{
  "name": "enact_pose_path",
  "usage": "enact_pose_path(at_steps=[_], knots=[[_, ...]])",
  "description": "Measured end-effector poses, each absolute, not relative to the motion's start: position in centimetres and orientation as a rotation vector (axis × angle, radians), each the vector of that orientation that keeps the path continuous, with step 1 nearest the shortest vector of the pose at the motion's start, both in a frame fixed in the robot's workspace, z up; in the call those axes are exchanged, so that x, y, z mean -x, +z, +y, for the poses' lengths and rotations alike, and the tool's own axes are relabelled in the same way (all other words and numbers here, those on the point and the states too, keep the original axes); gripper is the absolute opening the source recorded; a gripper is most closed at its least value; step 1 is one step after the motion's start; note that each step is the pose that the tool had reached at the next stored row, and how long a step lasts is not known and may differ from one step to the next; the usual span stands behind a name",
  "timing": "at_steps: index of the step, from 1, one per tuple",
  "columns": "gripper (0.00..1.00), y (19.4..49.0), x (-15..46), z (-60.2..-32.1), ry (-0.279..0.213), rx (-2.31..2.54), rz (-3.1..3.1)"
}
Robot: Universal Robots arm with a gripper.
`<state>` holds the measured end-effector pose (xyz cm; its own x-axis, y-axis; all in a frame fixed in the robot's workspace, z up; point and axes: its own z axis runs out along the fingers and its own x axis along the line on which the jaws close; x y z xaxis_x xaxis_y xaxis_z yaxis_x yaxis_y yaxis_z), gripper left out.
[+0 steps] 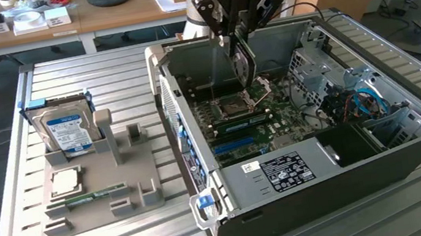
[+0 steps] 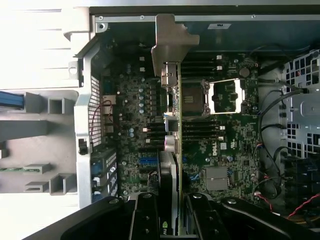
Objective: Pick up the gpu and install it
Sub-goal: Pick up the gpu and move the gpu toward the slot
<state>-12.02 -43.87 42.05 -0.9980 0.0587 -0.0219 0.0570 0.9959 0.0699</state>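
Now gripper clamped on gpu, card edge-on, hanging above motherboard near CPU socket, inside open computer case. Hard drive upright in gray fixture, well apart from motherboard, outside case.

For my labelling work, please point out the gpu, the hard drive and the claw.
gpu [image 2: 168, 172], wrist view, black cooler edge.
hard drive [image 1: 66, 129], exterior view, blue-white label.
claw [image 1: 235, 44], exterior view, between its fingertips.

gpu upright, edge-on, held over motherboard.

Bright daylight, blown-out glare patches
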Motion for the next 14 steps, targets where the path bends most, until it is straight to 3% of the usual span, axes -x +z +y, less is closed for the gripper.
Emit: enact_pose_path(at_steps=[14], knots=[[0.27,42.04,11.88,-43.87,0.108,-0.090,3.114]])
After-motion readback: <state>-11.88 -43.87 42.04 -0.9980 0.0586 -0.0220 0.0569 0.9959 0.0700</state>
